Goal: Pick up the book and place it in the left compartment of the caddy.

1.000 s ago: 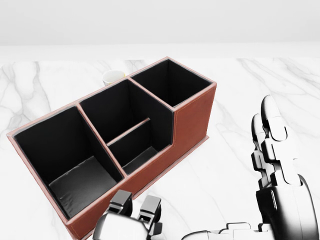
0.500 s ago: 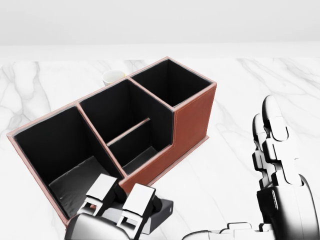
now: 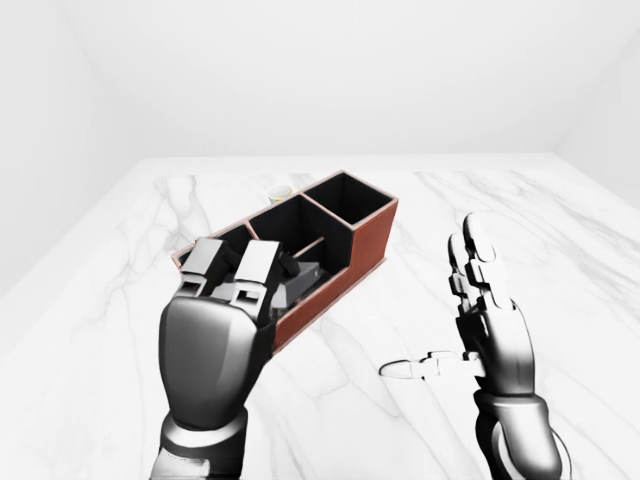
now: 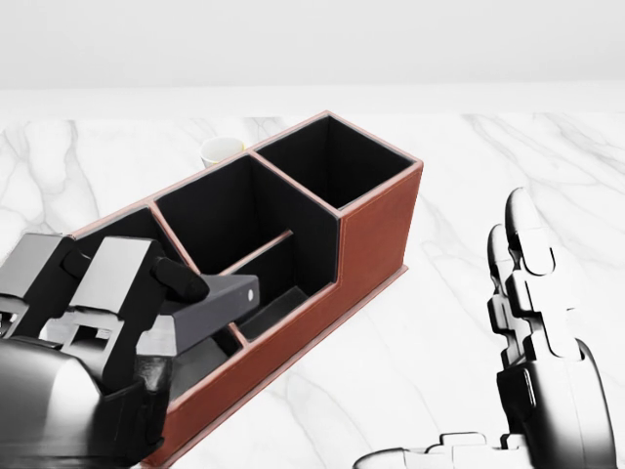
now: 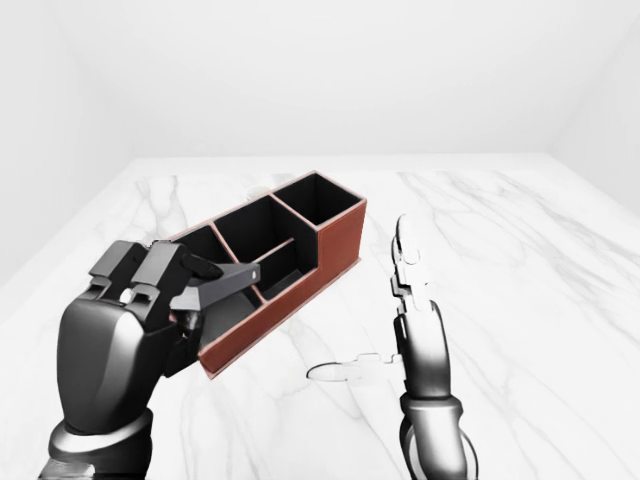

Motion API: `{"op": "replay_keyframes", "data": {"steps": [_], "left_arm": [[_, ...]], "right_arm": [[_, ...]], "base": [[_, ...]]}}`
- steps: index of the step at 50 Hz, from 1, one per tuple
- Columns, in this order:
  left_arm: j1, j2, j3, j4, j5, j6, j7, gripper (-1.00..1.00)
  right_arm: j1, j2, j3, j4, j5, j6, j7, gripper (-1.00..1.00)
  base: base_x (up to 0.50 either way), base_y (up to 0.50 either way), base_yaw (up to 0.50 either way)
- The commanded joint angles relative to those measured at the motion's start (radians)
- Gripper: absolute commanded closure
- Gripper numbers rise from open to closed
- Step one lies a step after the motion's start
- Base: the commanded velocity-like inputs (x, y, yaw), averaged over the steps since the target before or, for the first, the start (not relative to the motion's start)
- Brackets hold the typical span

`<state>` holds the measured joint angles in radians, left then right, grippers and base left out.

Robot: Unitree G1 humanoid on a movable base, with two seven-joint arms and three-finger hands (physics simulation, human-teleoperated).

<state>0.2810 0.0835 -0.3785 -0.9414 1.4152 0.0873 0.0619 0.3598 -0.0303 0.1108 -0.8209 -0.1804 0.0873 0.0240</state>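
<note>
The caddy (image 4: 376, 244) is a red-brown leather box with black compartments, lying slantwise across the middle of the head view. My left hand (image 4: 161, 313) is shut on the book (image 4: 223, 296), a dark grey slab. It holds the book above the caddy's lower-left end. The book's free end points right, over the divider between the left and middle compartments. The hand hides most of the left compartment. My right hand (image 4: 518, 293) stands open at the right of the caddy, fingers upright, holding nothing.
A small white cup (image 4: 222, 149) stands just beyond the caddy's upper-left wall. The white marble tabletop (image 4: 469, 166) stretches all around, with plain white walls behind it.
My left hand has risen from the bottom edge of the head view, carrying the book up and left over the caddy's left end. The right hand has barely moved.
</note>
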Motion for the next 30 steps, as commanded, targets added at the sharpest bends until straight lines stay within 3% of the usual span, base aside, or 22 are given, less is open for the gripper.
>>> {"op": "replay_keyframes", "data": {"steps": [1, 3, 12, 14, 17, 24, 30], "left_arm": [[-0.325, -0.154, 0.277, -0.045, -0.005, 0.000, -0.323, 1.00], [-0.378, -0.165, 0.298, -0.046, 0.015, 0.000, -0.367, 1.00], [-0.476, -0.184, 0.313, 0.028, 0.143, 0.000, -0.551, 1.00], [-0.483, -0.178, 0.313, 0.036, 0.158, 0.000, -0.561, 1.00], [-0.512, -0.201, 0.314, 0.050, 0.220, 0.000, -0.654, 1.00], [-0.568, -0.200, 0.337, 0.084, 0.310, 0.000, -0.748, 1.00], [-0.583, -0.190, 0.337, 0.143, 0.331, 0.000, -0.741, 1.00]], "right_arm": [[-0.009, -0.001, 0.005, 0.015, -0.001, 0.000, -0.003, -1.00], [-0.003, -0.001, -0.001, 0.011, 0.004, 0.000, -0.003, -1.00], [-0.007, 0.000, 0.003, 0.016, 0.000, 0.000, -0.003, -1.00], [-0.006, -0.001, 0.003, 0.016, 0.001, 0.000, -0.004, -1.00], [-0.001, 0.000, -0.004, 0.014, 0.006, 0.000, -0.002, -1.00], [-0.005, 0.000, -0.005, 0.021, 0.006, 0.000, 0.000, -1.00], [-0.003, 0.001, -0.007, 0.019, 0.007, 0.000, 0.002, -1.00]], "base": [[0.00, 0.00, 0.00], [0.00, 0.00, 0.00], [0.00, 0.00, 0.00], [0.00, 0.00, 0.00], [0.00, 0.00, 0.00], [0.00, 0.00, 0.00], [0.00, 0.00, 0.00]]}}
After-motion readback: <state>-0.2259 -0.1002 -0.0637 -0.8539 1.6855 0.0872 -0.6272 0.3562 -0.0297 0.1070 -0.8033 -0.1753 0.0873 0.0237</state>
